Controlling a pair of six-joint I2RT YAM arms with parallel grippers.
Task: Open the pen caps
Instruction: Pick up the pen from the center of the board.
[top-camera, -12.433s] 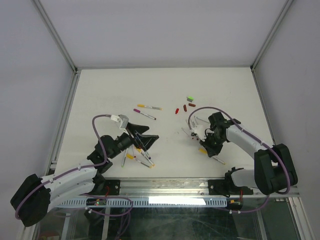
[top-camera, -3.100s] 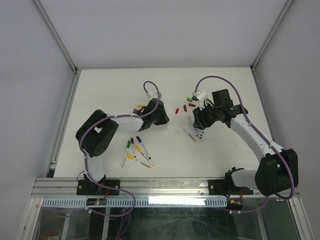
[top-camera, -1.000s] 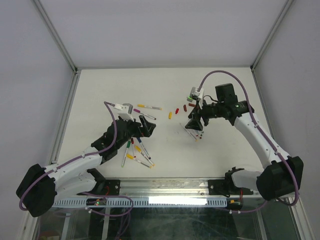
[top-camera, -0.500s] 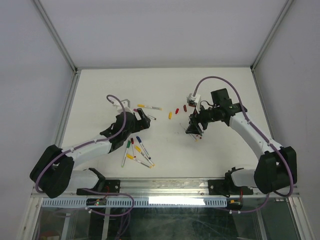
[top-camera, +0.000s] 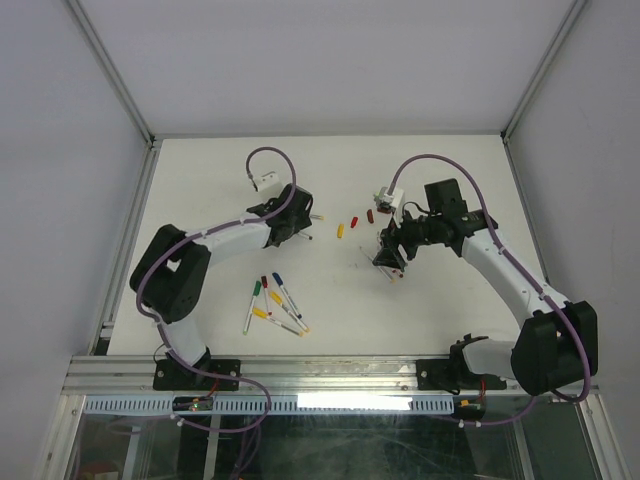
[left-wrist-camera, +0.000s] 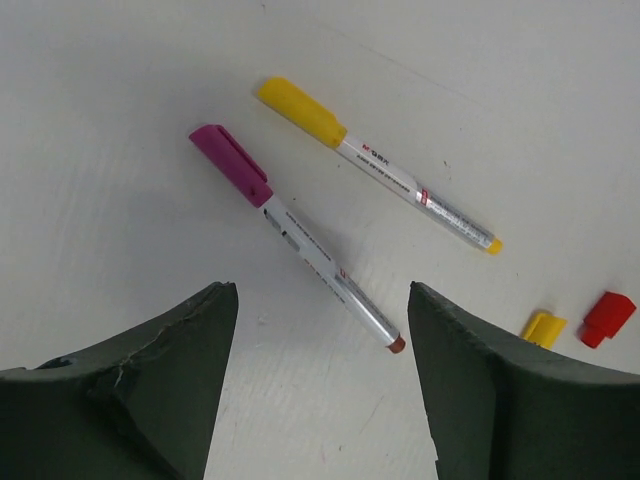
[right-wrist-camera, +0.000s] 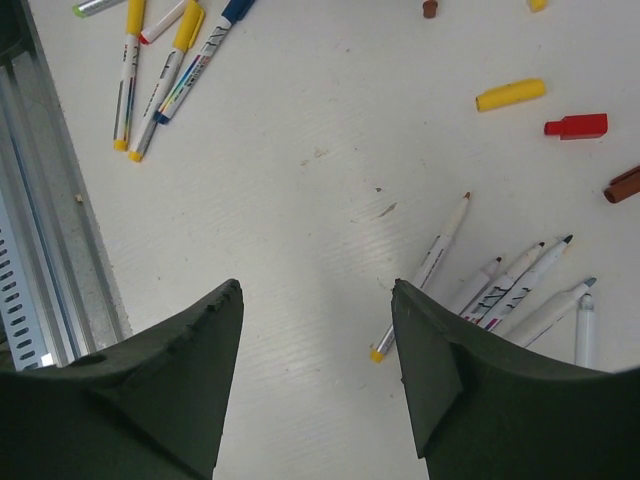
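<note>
Moved: left arm has swung from the near pen cluster (top-camera: 275, 305) out to the two far pens; right arm rose and moved sideways.
Left end effector (left-wrist-camera: 320, 292): spread, empty, above the pen wearing the purple cap (left-wrist-camera: 230, 165); yellow cap (left-wrist-camera: 300, 110) on the pen beside it.
Right end effector (right-wrist-camera: 318, 290): spread, empty, over the uncapped pens.
Done: uncapped pens (right-wrist-camera: 510, 285) lie together, loose caps (right-wrist-camera: 510, 94) near them.
Remaining: both far pens and the near pen cluster, still capped.

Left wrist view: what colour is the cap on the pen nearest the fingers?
Magenta. That pen cap shows clearest in the left wrist view.
</note>
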